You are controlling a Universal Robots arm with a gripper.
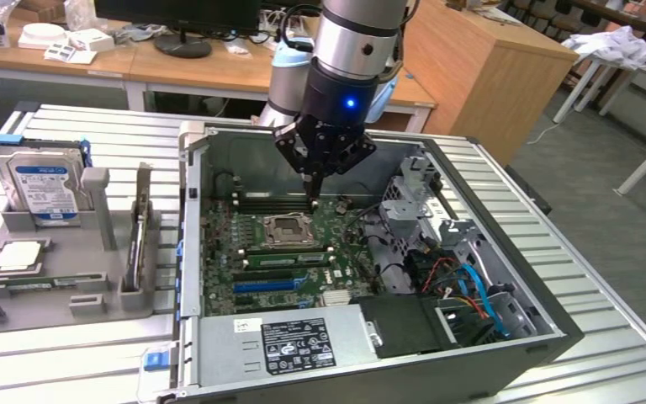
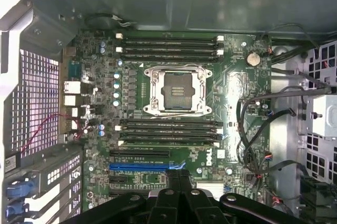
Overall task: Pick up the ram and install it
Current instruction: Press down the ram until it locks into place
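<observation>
Claw (image 1: 315, 195) tips are pressed together, and I can see nothing between them. It hangs on the big arm, pointing straight down into the open computer case (image 1: 194, 252), which lies flat on the metal worktop (image 1: 76, 370). The tips are just above the green motherboard (image 1: 352, 220), close to a row of empty black slots (image 1: 278, 202) with white clips. Next to those slots is the square silver socket (image 1: 289, 227), and past it are more black slots and a long blue slot (image 1: 267, 284). From the wrist view, the claw (image 2: 179, 174) shows as dark fingers closed over the motherboard (image 2: 105, 77), right by the blue slot (image 2: 139, 166). The socket (image 2: 176, 91) sits in the middle, with black slots (image 2: 168, 45) on both sides of it. The ram (image 1: 37, 284) looks like the thin green stick lying in the grey holder (image 1: 31, 316) on the worktop, at the exterior view's left. It is outside the case and well apart from the claw. A hard drive (image 1: 40, 181) with a blue and white label stands up in the same holder. Some blue and orange wires (image 1: 469, 286) curl in the case at the exterior view's right.
</observation>
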